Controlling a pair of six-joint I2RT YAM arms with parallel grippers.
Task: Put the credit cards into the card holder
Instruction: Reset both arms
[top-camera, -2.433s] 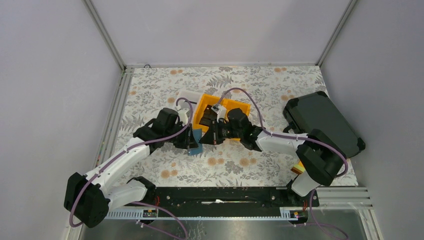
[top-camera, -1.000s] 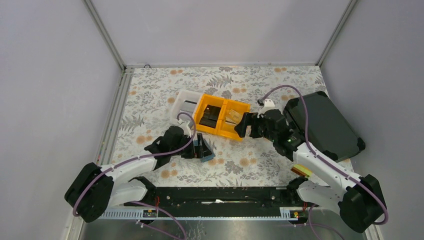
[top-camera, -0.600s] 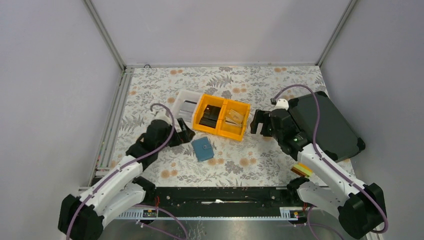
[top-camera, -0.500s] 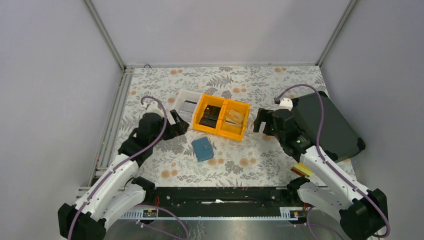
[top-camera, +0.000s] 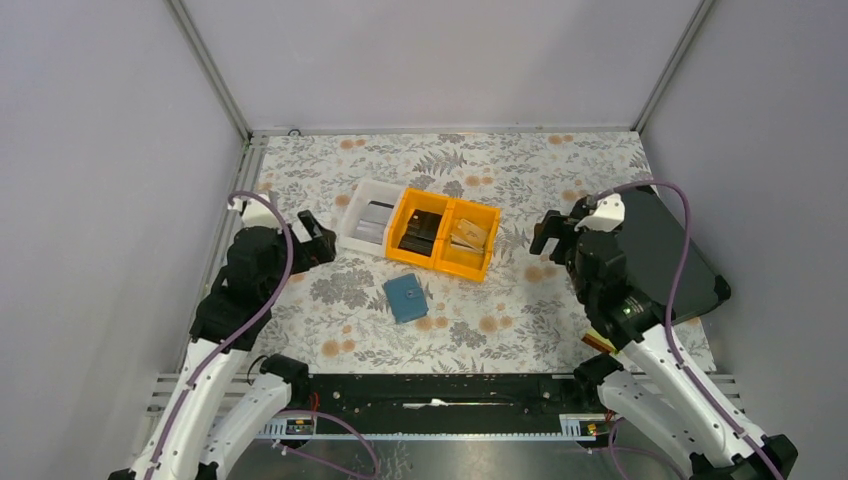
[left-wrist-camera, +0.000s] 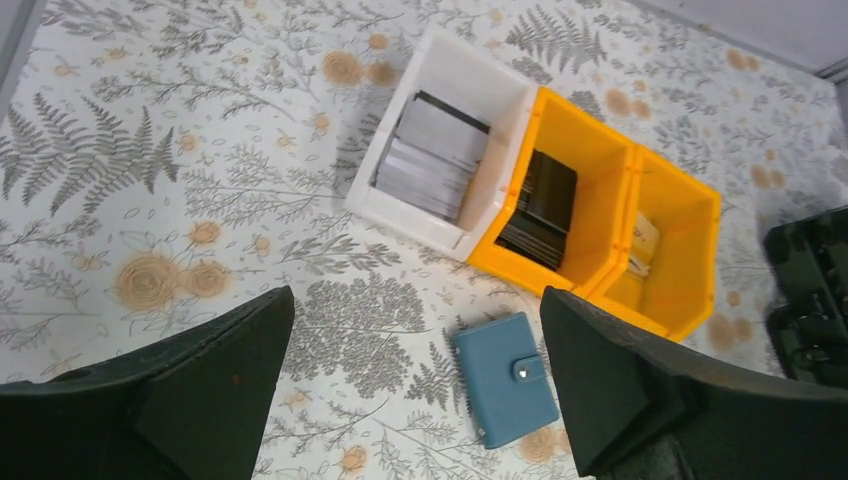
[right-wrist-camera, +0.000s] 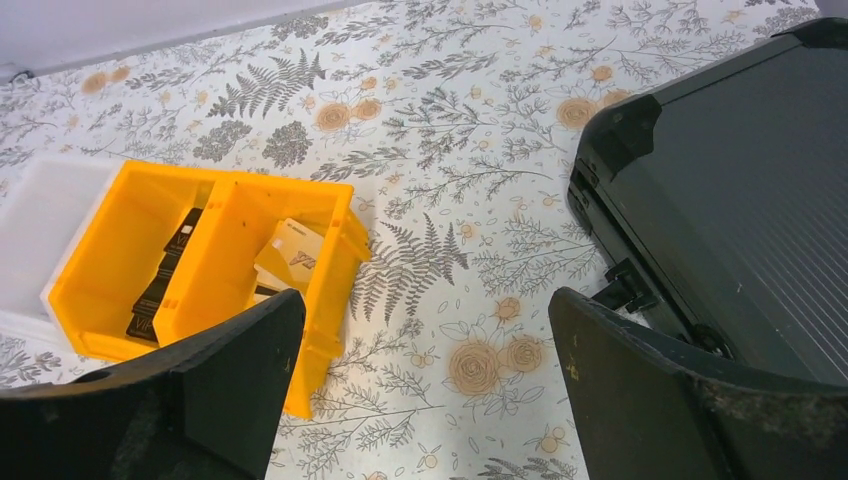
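The card holder (top-camera: 406, 298), a closed teal-blue wallet with a snap tab, lies flat on the flowered table in front of the bins; it also shows in the left wrist view (left-wrist-camera: 505, 378). Credit cards sit in the bins: grey ones (left-wrist-camera: 430, 155) in the white bin, black ones (left-wrist-camera: 540, 210) in the middle orange bin, pale ones (right-wrist-camera: 290, 252) in the right orange bin. My left gripper (top-camera: 312, 234) hangs open and empty high over the table's left side, jaws wide (left-wrist-camera: 415, 305). My right gripper (top-camera: 550, 232) is open and empty beside the black case (right-wrist-camera: 427, 300).
The white bin (top-camera: 360, 200) and the two joined orange bins (top-camera: 485, 262) stand in a row at mid-table. A large black hard case (top-camera: 650, 250) lies at the right edge. A small orange-yellow object (top-camera: 600, 340) sits near the right arm's base. Metal rails frame the table.
Both grippers were at the card holder; the left one let it go and it now lies closed on the table. Both arms have drawn back, left and right, and risen.
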